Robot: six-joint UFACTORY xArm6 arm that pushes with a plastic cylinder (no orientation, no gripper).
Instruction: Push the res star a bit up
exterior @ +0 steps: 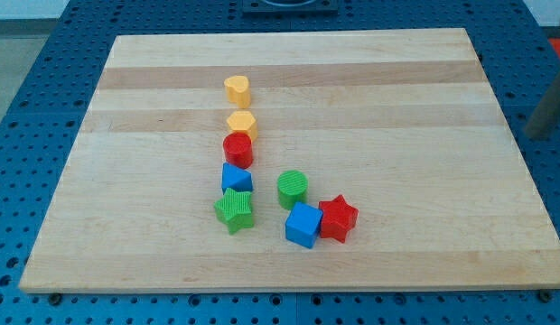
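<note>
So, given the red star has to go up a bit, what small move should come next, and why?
Probably bring my tip, not clearly in view now, down to the board just below the red star, toward the view's bottom. The star touches the blue cube on its left, with the green cylinder up-left, so a straight upward push looks clear.

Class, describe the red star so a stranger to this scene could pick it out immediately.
Start at the wooden board and look toward the view's bottom, right of the middle. There, the red star sits rightmost of all the blocks, touching a blue cube. The only other red block, a red cylinder, is round.
</note>
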